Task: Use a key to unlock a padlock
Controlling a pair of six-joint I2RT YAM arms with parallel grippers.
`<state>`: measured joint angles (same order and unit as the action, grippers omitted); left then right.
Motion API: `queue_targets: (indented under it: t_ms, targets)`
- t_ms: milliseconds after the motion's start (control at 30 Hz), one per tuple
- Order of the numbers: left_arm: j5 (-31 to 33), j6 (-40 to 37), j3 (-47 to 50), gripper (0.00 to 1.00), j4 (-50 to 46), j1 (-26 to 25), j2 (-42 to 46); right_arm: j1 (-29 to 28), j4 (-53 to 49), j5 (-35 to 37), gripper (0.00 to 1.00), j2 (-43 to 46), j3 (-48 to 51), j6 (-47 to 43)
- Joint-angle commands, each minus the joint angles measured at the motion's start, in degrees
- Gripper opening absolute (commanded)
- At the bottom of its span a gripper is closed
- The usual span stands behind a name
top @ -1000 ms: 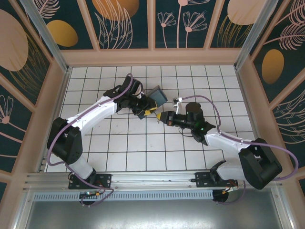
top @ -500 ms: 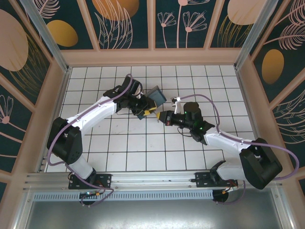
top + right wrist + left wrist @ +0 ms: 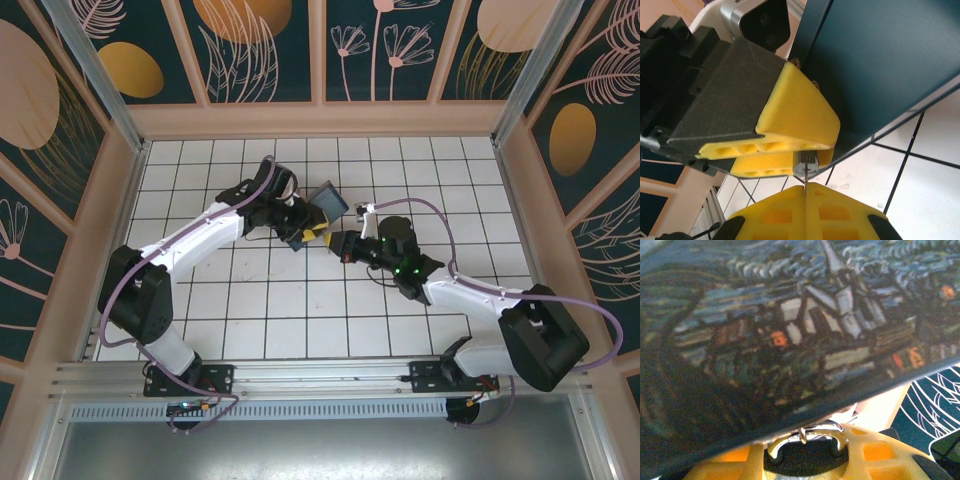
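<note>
Left gripper holding dark, silver-shackled padlock (image 3: 812,429)

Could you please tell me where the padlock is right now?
In the right wrist view, the padlock is pinched in the left gripper, beside the blue box, just in front of the right gripper holding the key.

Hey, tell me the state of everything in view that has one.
Left gripper: shut on the small dark brassy padlock.
Right gripper: shut on the thin silvery key.
Padlock: shackle looks seated, not yet open.
Key: tip at the padlock, insertion unclear.
Blue swirl-painted box: tilted, padlock at its edge.
</note>
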<state>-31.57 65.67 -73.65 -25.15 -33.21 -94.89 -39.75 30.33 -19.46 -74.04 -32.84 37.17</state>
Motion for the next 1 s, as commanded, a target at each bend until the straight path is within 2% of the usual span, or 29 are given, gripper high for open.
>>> queue_targets:
  t_ms: [0,100,267,467,500,567,767,900,967]
  targets:
    - [-3.5,-0.1,-0.2,0.13,2.2,-0.8,0.6,-0.4,10.1,2.3,0.0,1.4,-1.1,-1.0]
    - [-1.3,-2.1,-2.2,0.13,-1.5,-0.8,0.6,1.0,13.9,-0.3,0.0,0.0,-0.4,1.8]
    - [-4.8,2.7,1.4,0.13,4.9,-0.8,1.2,0.1,19.7,-2.5,0.0,-4.2,-3.2,3.7]
    - [-5.4,4.0,1.9,0.13,5.6,-0.9,2.3,0.1,22.3,-1.8,0.0,-3.5,-2.3,3.0]
    - [-5.7,4.7,2.3,0.13,6.1,-0.8,2.4,0.1,23.6,-1.5,0.02,-3.0,-1.7,3.2]
    - [-5.8,6.6,3.5,0.12,7.5,-0.6,2.8,0.3,24.3,-1.2,0.13,-1.9,-0.5,3.9]
    - [-4.0,6.6,4.3,0.11,7.6,2.2,3.8,2.7,10.7,-1.0,0.33,7.2,4.7,1.0]
    - [-3.9,6.2,3.8,0.11,6.7,2.7,3.8,5.7,0.1,-0.9,0.35,14.2,7.5,-3.6]
    - [-3.7,5.9,3.7,0.12,6.3,2.6,3.7,5.2,-5.3,0.3,0.31,16.1,6.7,-9.7]
